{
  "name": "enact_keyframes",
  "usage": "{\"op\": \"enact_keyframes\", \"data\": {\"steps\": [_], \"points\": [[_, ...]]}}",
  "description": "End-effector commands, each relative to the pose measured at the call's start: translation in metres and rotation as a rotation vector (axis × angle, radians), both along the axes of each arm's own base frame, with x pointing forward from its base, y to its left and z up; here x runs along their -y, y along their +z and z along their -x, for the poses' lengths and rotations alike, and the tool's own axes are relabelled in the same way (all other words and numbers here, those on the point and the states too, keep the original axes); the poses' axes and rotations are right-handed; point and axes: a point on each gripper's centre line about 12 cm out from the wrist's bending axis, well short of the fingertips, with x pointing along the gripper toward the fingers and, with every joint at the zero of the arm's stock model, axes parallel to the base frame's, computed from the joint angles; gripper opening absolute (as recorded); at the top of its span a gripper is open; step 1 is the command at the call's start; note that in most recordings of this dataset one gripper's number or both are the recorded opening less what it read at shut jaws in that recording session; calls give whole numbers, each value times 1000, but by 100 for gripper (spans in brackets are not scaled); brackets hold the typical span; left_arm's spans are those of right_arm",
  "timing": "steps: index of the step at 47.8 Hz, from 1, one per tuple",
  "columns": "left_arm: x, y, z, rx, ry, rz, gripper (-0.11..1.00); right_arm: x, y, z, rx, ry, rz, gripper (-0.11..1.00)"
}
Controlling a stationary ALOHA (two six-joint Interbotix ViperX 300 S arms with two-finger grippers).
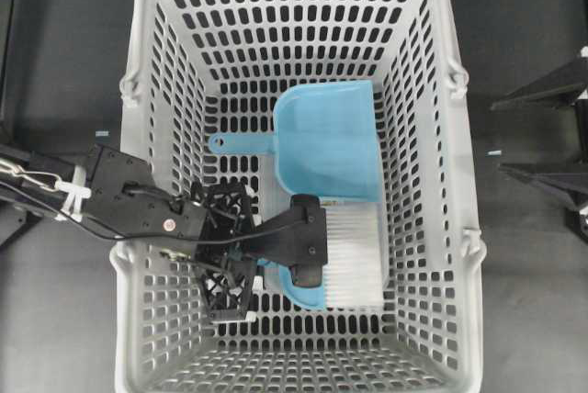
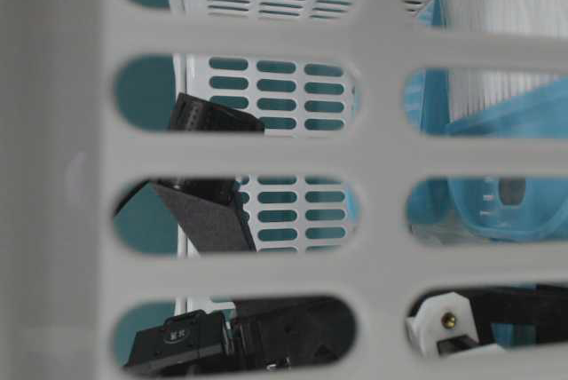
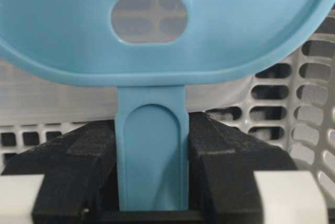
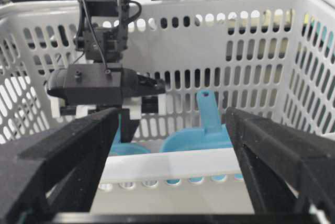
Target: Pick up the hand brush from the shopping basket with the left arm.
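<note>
The small light blue plastic hand brush with its wide block of white bristles (image 1: 354, 255) lies low and right of centre in the overhead frame, inside the large light grey slotted plastic shopping basket (image 1: 152, 72), its bristles just below the mouth of the matching light blue plastic dustpan (image 1: 326, 140), whose thin handle points toward the left of the frame. The left arm's black two-finger gripper (image 1: 308, 244) reaches in over the basket's left wall and is clenched on the brush: in the left wrist view its dark, matte fingers (image 3: 78, 156) press from both sides on the narrow, flat blue handle stem, with the oval hanging hole higher in the frame. To do this step well, I judge the lift should go straight up and slowly, since the smooth, thin stem offers little surface and the heavier bristle end could swing or twist in the grip; holding the pinch firm and square to the stem should help. The bristle block sits close to the dustpan's edge and to the basket's right wall, so rising clear before any sideways travel looks wise; whether bristles touch the pan I cannot tell. The perforated floor could catch the soft bristles if dragged. The right arm's black pointed-finger gripper (image 4: 172, 145) hangs spread apart outside the basket's near rim, holding nothing.
</note>
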Motion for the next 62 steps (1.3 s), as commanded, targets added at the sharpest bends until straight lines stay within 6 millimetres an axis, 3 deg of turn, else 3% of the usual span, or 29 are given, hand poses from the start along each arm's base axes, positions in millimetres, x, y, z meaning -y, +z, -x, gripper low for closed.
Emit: {"op": "enact_keyframes", "data": {"steps": [1, 7, 13, 26, 34, 40, 62], "points": [[2, 20, -5, 55, -7, 9, 24, 0, 4, -2, 8, -2, -18, 79], [3, 43, -7, 95, -6, 18, 24, 0, 3, -2, 5, -1, -32, 79], [2, 83, -4, 125, -1, 24, 24, 0, 3, -2, 5, -1, -32, 79], [-7, 188, 10, 137, 22, 23, 24, 0, 3, -1, 9, -3, -32, 79], [-15, 228, 13, 77, 48, 9, 24, 0, 3, -1, 8, -3, -32, 79], [-16, 235, 5, 51, 43, -2, 24, 0, 3, -1, 8, -3, -32, 79], [-16, 217, -9, 60, 16, -14, 24, 1, 2, -1, 6, -7, -32, 79]]}}
